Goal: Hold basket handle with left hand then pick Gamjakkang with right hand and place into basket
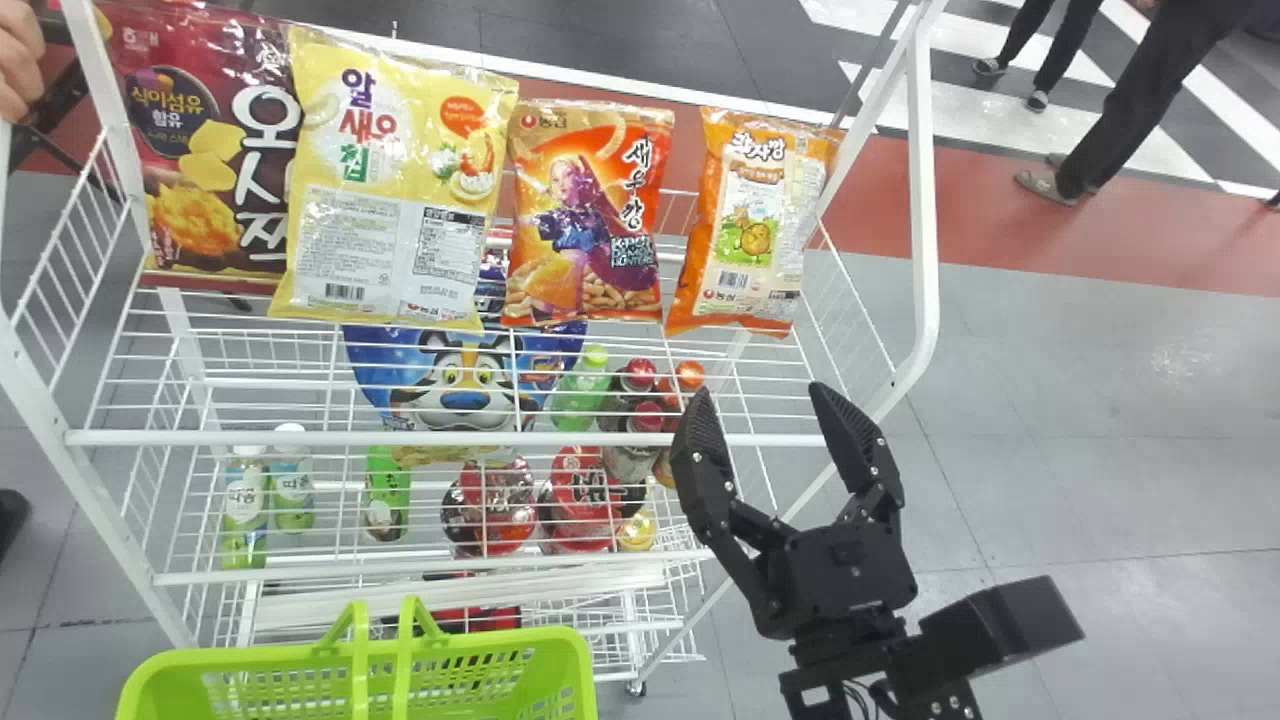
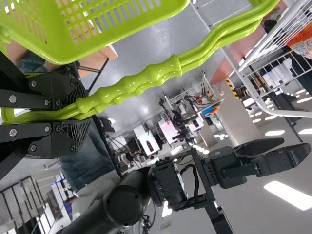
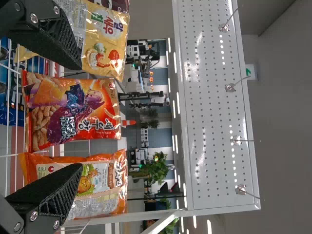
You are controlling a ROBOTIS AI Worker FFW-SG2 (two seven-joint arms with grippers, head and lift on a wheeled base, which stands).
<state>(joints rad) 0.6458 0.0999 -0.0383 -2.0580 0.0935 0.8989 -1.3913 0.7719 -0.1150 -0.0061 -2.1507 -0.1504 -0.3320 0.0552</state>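
Observation:
In the head view my right gripper stands open in front of the rack's right part, below the orange Gamjakkang bag, which stands at the right end of the snack row. The green basket is at the lower left, its handles raised. The left wrist view has my left gripper shut on the basket handle. From the right wrist, the open fingers of my right gripper are spread, one overlapping the Gamjakkang bag in the picture, with nothing between them.
An orange-red shrimp snack bag is directly left of the Gamjakkang, then a yellow bag and a dark red bag. The white wire rack has a front rail and a right post. Bottles and other packs stand on lower shelves.

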